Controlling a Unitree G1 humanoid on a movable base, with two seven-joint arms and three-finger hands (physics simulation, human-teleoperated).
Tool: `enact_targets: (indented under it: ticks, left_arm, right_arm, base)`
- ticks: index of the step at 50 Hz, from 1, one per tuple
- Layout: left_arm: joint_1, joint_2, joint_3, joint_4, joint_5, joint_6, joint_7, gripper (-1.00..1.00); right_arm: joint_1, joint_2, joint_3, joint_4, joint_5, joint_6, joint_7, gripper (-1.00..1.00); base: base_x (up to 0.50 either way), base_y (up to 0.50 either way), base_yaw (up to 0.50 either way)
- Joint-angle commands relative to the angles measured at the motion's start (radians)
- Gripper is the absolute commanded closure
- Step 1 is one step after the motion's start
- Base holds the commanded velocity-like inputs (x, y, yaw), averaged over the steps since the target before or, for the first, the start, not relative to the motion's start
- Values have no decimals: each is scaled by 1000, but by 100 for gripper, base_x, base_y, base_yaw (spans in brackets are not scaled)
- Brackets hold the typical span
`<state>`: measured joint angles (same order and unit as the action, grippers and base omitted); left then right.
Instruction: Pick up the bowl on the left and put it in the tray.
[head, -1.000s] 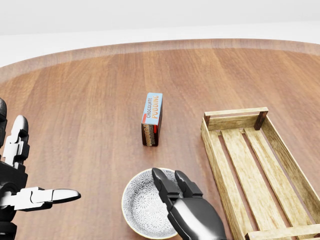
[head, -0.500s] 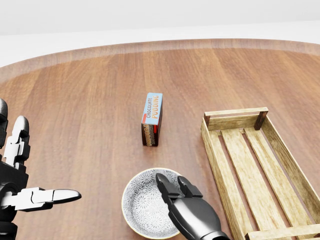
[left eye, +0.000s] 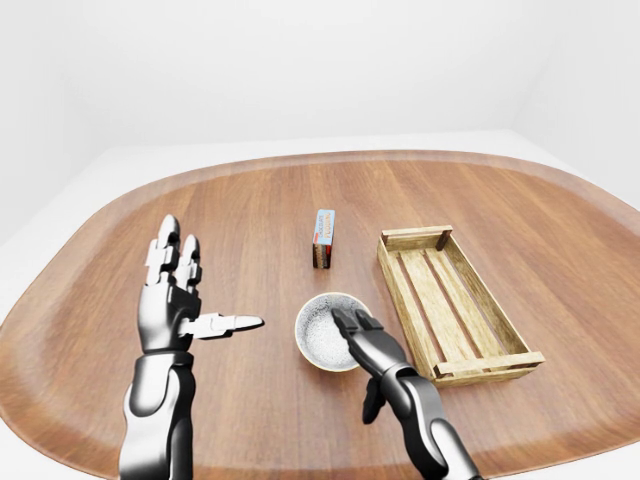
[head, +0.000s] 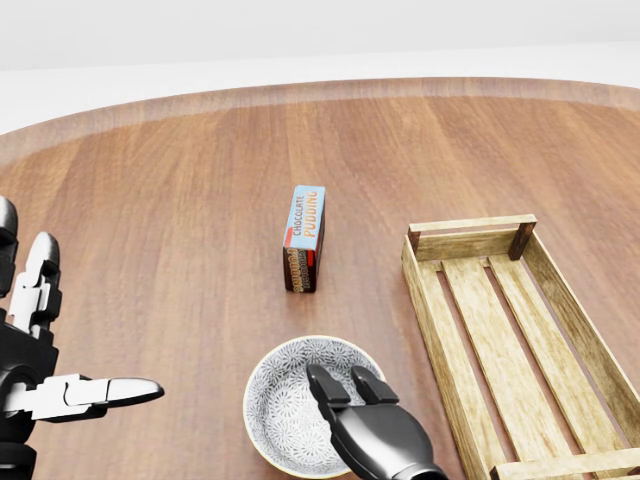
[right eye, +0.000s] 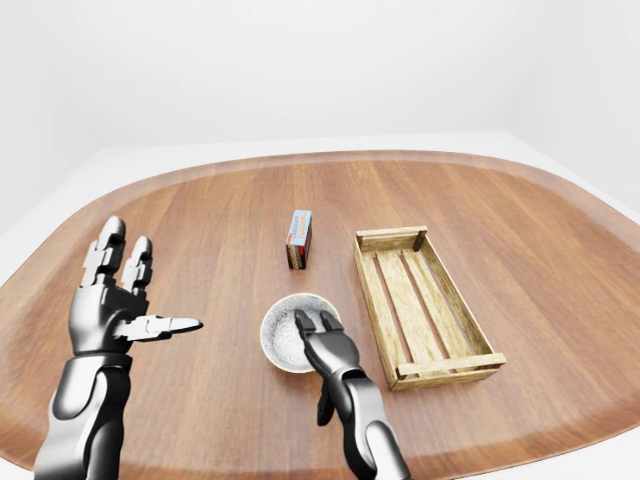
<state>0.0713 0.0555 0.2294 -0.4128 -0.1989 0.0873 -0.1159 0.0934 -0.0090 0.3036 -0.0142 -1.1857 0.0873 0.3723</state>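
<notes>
The bowl (head: 280, 400) sits on the table (head: 150, 200), near the table's bottom edge in the head view. It is not in the tray (head: 470, 243). The bowl is round, with a pale rim and a grey and white pattern inside. It stands upright and flat on the wood.

The right hand (left eye: 375, 350) comes up from the bottom edge of the table. Two dark fingers (head: 322, 388) reach over the bowl's rim on its lower right side, and their tips lie inside the bowl. The thumb (left eye: 370, 403) hangs down outside the bowl, well apart from the fingers. So this hand is loose and is not pinching the bowl. Only those fingertips are in the bowl.

The tray is a long wooden crate just to the right of the bowl. They are near each other but do not touch. Inside the tray you see only its bare slats. One short end points to the table's bottom edge.

A small box (head: 304, 238) stands above the bowl in the head view, nearer the middle of the table. It says chocolate pudding on it.

The left hand (left eye: 172, 305) is held up over the left side of the table. Its fingers point up and its thumb points right. It is spread wide and holds nothing.
</notes>
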Motion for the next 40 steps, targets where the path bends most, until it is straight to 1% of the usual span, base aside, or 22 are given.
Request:
enact_targets:
  ticks: [1,5,6,10,19,22,23,27,37,40]
  left_arm:
    - [-6,-9,-27,80,22,0,12,-100]
    - [-4,-7,-23,70,18,0,12,-100]
    - [-6,-7,-22,75,18,0,12,-100]
    - [-4,-7,-21,67,16,0,12,-100]
    - [-4,-7,-21,69,17,0,11,-100]
    - [-4,-8,-22,72,18,0,10,-100]
    - [-5,-8,-23,73,19,0,11,-100]
    - [-3,-9,-26,71,21,0,11,-100]
    - [-4,-8,-23,71,18,0,11,-100]
    - [-4,-7,-21,70,16,0,10,-100]
  right_arm:
    - [-37,4,8,90,-49,0,32,-100]
    - [-44,8,14,104,-70,0,43,-100]
    - [-51,11,17,105,-84,0,59,-100]
    - [-75,16,8,125,-96,0,73,-100]
    - [-124,24,-22,226,-101,0,48,-100]
    - [-129,22,-27,232,-101,0,50,-100]
    - [-138,14,-28,240,-121,0,39,-100]
    - [-140,16,-40,237,-117,0,52,-100]
    - [-140,23,-31,275,-134,0,33,-100]
    - [-148,27,-28,265,-143,0,49,-100]
  base:
    - [0,0,0]
    - [0,0,0]
    - [0,0,0]
    - [0,0,0]
    - [0,0,0]
    - [0,0,0]
    - [0,0,0]
    - [0,0,0]
    - [0,0,0]
    - [0,0,0]
